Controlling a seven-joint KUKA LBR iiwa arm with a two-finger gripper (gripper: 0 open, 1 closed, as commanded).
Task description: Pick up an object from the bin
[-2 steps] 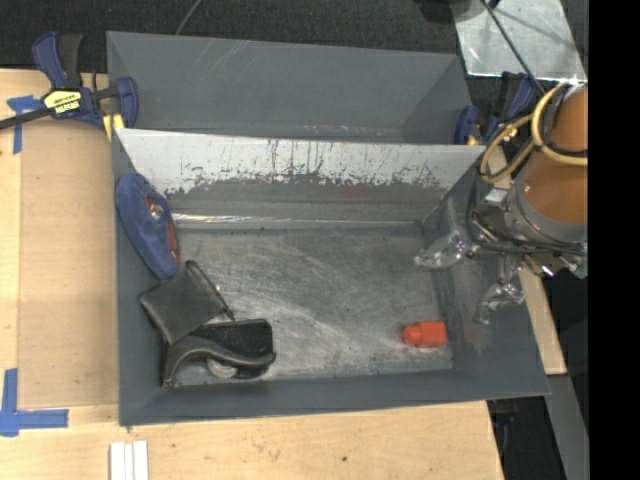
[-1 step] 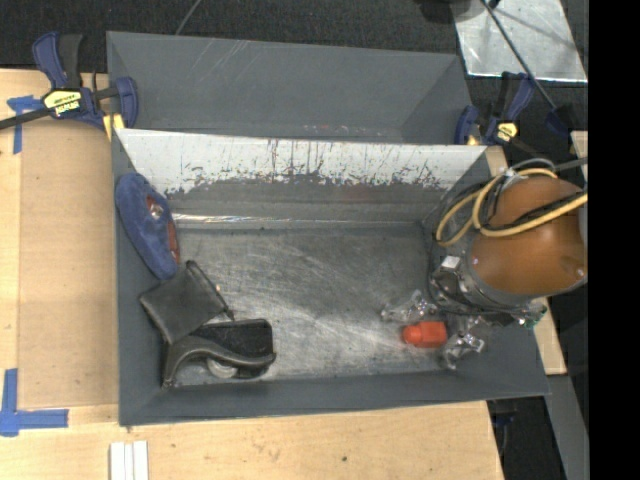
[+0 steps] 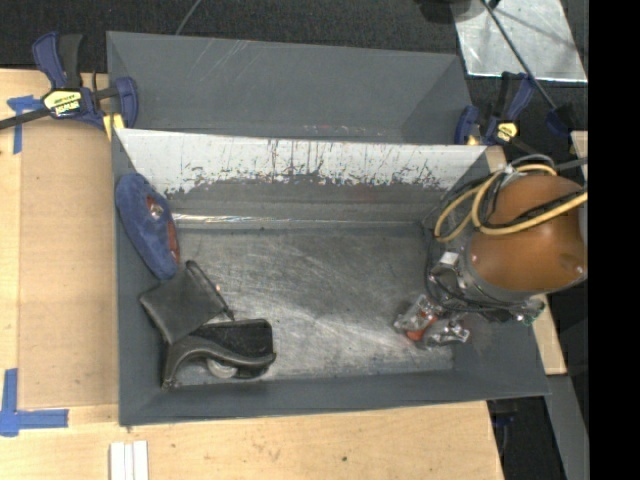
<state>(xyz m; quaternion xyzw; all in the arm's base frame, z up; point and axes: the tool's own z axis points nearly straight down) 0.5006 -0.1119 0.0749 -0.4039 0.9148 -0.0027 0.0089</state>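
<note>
Clutter was scarce in the camera view: only two things were seen in the scuffed grey metal bin (image 3: pixel 320 278), both at its left. A long, rounded blue object with a red patch (image 3: pixel 143 223) was leaned against the left wall. A dark grey and black object, a flat slab over a rounded black body (image 3: pixel 210 333), was found in the near left corner, just beside the blue one.

The gripper (image 3: pixel 432 323), carried under the robot's orange wrist cover (image 3: pixel 525 243), was placed low at the bin's right, close to the near right corner and well apart from both things. Small silvery and red parts were seen at its tip. Whether it was open or closed, and whether anything was held, could not be told.

As the thing to be picked, the blue object was judged the likelier. It was taken to be light and somewhat soft, so a hold across its narrow middle, away from the wall, would be favoured. The dark object was judged stiffer and heavier, with smooth faces that might slip; its thin slab edge would be best gripped.
</note>
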